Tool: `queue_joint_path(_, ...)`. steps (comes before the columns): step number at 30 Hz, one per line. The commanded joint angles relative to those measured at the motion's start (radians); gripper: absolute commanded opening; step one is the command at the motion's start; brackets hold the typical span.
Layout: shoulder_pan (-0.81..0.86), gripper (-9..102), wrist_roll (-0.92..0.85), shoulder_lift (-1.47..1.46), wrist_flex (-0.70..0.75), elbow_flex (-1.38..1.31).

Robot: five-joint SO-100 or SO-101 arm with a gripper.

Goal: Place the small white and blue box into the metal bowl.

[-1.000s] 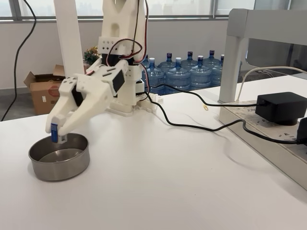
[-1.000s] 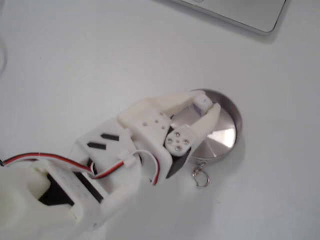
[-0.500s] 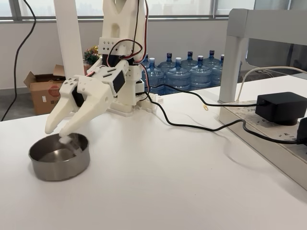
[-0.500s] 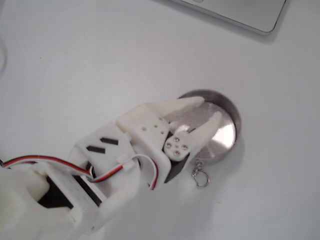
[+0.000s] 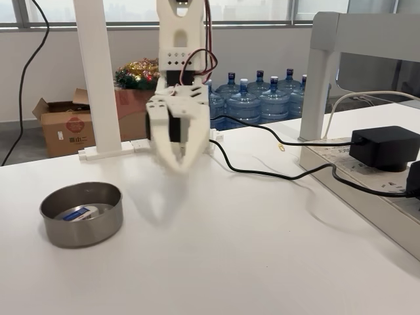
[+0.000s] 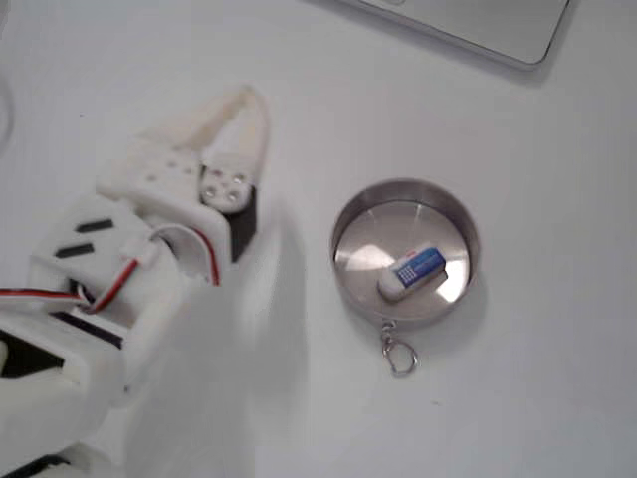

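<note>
We see the small white and blue box lying flat on the floor of the metal bowl, blue face up, angled, roughly centred with bare steel all round it. In a fixed view from the side the box sits below the rim of the bowl.

The claw is well apart from the bowl, up and to the left in the fixed view from above, with bare tabletop between them. Its fingertips meet at the tip, so we read it as clenched, nothing in it. From the side the claw is motion-blurred and hangs above the tabletop, pointing nearly level toward the camera, right of the bowl.

Open room: the tabletop is bare in front of and to the right of the bowl. A small key ring lies touching or just beside the bowl's near edge. A black cable runs across the tabletop to a black adapter at the right edge.
</note>
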Motion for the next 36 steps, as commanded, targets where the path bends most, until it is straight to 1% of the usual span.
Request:
queue_joint_path(1, -0.077, -3, -0.176, 0.02, 0.0, 0.0)
queue_joint_path(6, -0.084, -3, -0.594, 0.031, -0.012, -0.002)
queue_joint_path(11, -0.184, -3, -0.999, 0.064, -0.012, 0.0)
queue_joint_path(14, -0.252, -4, -1.173, 0.155, 0.005, 0.008)
queue_joint_path(16, -0.299, -4, -1.243, 0.222, 0.023, 0.046)
queue_joint_path(17, -0.318, -4, -1.261, 0.287, 0.055, 0.071)
queue_joint_path(19, -0.35, -4, -1.264, 0.454, 0.164, 0.127)
queue_joint_path(21, -0.374, -4, -1.273, 0.618, 0.314, 0.183)
queue_joint_path(24, -0.373, -4, -1.275, 0.828, 0.595, 0.235)
queue_joint_path(32, -0.367, -4, -1.275, 1.331, 1.348, 0.239)
queue_joint_path(34, -0.374, -4, -1.275, 1.424, 1.508, 0.239)
queue_joint_path(36, -0.376, -4, -1.275, 1.482, 1.624, 0.238)
